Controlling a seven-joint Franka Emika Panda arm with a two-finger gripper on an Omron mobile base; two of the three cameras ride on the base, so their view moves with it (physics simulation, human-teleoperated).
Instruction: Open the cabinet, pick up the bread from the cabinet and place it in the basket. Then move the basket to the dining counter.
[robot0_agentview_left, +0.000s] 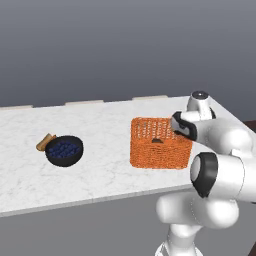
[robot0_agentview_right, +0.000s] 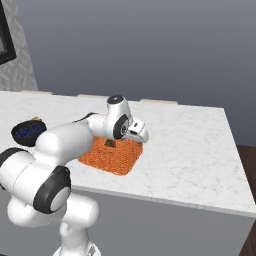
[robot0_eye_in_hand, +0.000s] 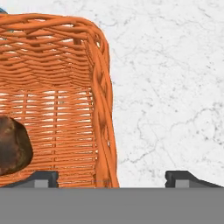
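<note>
The orange woven basket stands on the white marble dining counter, near its front edge. The dark brown bread lies inside the basket on its floor. My gripper hovers low over the basket's right side. It is open, with its fingertips wide apart on either side of the basket's wall and rim. One tip is over the inside and the other over bare marble. Nothing is held.
A black bowl of blueberries sits to the left on the counter, with a small tan piece beside it. Bare marble stretches to the right of the basket up to the counter's right edge.
</note>
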